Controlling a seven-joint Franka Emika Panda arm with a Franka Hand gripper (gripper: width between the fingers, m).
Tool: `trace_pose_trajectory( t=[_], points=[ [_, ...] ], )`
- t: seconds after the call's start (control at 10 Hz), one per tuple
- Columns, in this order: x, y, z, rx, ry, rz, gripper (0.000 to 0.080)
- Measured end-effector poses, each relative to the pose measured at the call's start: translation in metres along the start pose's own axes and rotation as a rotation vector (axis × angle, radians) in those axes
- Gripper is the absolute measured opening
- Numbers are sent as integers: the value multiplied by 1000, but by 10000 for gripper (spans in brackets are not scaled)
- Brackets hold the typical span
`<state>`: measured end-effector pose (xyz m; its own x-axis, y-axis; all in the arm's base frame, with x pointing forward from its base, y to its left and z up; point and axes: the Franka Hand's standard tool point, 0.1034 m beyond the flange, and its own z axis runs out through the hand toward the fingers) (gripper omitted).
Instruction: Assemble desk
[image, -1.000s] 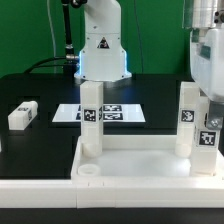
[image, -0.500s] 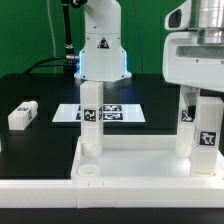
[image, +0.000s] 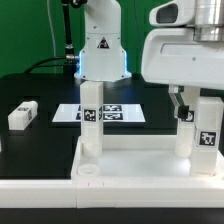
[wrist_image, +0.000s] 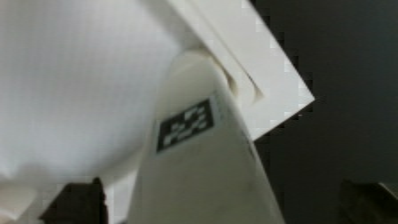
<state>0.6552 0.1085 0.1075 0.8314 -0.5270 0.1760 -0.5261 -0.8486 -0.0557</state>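
Observation:
The desk top (image: 130, 160), a white rimmed tray, lies at the front. A tagged white leg (image: 90, 125) stands upright in its corner on the exterior view's left. Two more legs (image: 207, 135) stand on the exterior view's right. A loose leg (image: 21, 115) lies on the black table at the exterior view's left. My gripper (image: 190, 108) hangs over the right-hand legs. In the wrist view a tagged leg (wrist_image: 196, 150) rises between my dark fingertips (wrist_image: 71, 205), with a gap on each side. The gripper (wrist_image: 217, 208) is open and holds nothing.
The marker board (image: 115, 113) lies flat behind the tray, in front of the robot base (image: 100, 55). The tray's rim (image: 120, 185) runs along the front edge, with a round hole (image: 88, 171) in its near corner.
My hand has turned about its upright axis, nearly in place, and fills more of the picture. The legs and the tray have stayed put.

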Motion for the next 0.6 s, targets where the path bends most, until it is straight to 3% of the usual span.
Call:
trace_pose_trajectory(
  t=[0.4, 0.5, 0.6],
  points=[
    [-1, -1, 0, 3, 2, -23, 623],
    [-1, -1, 1, 3, 1, -6, 441],
    [1, 1, 1, 1, 1, 76, 441]
  ],
)
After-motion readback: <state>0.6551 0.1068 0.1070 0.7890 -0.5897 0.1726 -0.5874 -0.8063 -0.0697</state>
